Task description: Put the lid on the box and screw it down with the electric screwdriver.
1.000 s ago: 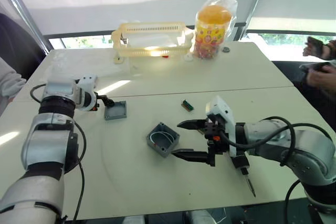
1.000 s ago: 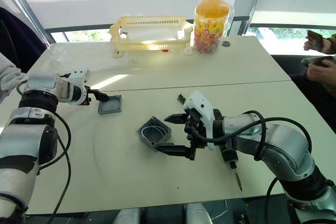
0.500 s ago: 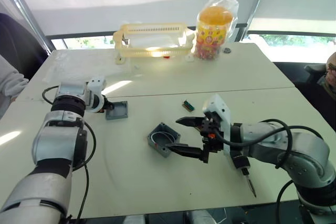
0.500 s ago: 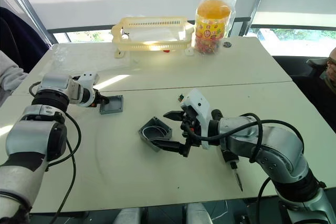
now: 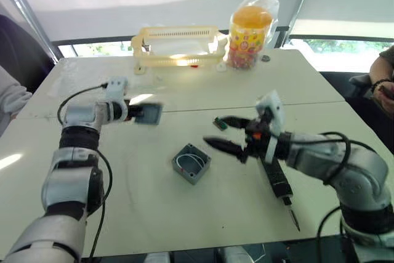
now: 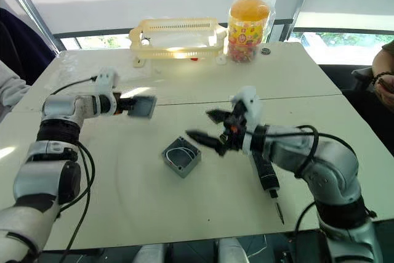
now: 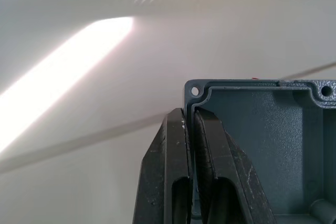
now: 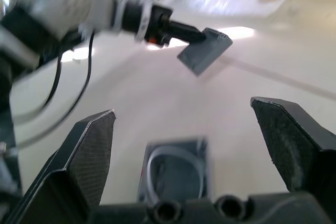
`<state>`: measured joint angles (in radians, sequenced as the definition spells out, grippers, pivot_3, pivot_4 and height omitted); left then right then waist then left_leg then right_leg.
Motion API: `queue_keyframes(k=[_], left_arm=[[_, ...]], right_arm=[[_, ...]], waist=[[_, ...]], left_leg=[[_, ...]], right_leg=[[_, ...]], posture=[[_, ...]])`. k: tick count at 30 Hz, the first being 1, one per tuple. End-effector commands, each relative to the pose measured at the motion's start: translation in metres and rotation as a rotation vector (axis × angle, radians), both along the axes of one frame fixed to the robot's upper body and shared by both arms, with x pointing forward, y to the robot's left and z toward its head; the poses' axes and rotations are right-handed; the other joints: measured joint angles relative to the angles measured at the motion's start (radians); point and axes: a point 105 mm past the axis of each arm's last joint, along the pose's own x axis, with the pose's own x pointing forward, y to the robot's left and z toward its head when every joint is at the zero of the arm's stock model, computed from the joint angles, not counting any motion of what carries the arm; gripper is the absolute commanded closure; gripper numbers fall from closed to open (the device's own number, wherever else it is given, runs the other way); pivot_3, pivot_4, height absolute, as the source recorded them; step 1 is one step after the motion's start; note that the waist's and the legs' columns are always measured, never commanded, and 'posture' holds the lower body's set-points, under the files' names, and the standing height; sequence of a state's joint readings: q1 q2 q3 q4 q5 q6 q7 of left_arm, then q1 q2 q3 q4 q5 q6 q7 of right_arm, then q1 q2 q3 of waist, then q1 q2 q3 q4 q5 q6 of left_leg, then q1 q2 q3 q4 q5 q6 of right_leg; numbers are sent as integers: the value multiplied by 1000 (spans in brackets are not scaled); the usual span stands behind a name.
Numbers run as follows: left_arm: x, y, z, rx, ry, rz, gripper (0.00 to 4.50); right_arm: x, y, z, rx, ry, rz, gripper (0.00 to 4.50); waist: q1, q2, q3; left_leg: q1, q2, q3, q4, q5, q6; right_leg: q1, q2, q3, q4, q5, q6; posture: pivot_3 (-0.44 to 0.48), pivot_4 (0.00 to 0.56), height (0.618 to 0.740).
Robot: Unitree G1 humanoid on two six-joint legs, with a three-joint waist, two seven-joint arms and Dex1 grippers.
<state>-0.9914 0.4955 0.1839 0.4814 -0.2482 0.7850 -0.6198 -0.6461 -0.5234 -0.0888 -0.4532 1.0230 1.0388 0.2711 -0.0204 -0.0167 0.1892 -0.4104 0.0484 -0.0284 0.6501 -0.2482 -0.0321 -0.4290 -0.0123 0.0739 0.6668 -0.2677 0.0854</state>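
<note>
Between left claw point(image 7: 190, 145) fingers: lid point(image 7: 262, 129) edge.

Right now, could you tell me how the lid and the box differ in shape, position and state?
The lid is a shallow rimmed plate; the box is a deeper enclosure with a white wire loop inside. The lid is pinched by its edge in the left gripper, lifted off the table; the box rests on the table, ungripped, near the open right gripper. Both are grey and square.
</note>
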Motion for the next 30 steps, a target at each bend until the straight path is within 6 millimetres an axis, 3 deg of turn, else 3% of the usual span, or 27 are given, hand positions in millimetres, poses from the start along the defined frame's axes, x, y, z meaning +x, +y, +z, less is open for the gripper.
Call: queue_keyframes(k=[1, 4, 10, 30], left_arm=[[-26, -21, 69, -45, -318, -130, 4444], [-37, -39, 80, -66, -402, -180, 4444], [-46, -63, 82, -99, -439, -237, 4444], [-49, -86, 86, -153, -439, -292, 4444]], right_arm=[[19, -3, 39, 135, -44, -58, 0], [33, 0, 54, 194, -14, -70, 0], [46, 6, 54, 205, 22, -87, 0], [42, 28, 41, 250, 93, -54, 0]], waist=[[4, 0, 0], [4, 2, -1], [6, 1, -1], [0, 2, -1]], left_leg=[[0, 0, 0, -1, 0, 0], [1, 0, 0, -3, 0, 0], [1, -1, 0, -2, 0, 0], [1, 0, 0, -2, 0, 0]], right_leg=[[0, 0, 0, 0, 0, 0], [0, 0, 0, 0, 0, 0], [1, 0, 0, 0, 0, 0], [0, 1, 0, -1, 0, 0]], posture=[[0, 150, 740], [0, 150, 740], [0, 150, 740], [0, 150, 740]])
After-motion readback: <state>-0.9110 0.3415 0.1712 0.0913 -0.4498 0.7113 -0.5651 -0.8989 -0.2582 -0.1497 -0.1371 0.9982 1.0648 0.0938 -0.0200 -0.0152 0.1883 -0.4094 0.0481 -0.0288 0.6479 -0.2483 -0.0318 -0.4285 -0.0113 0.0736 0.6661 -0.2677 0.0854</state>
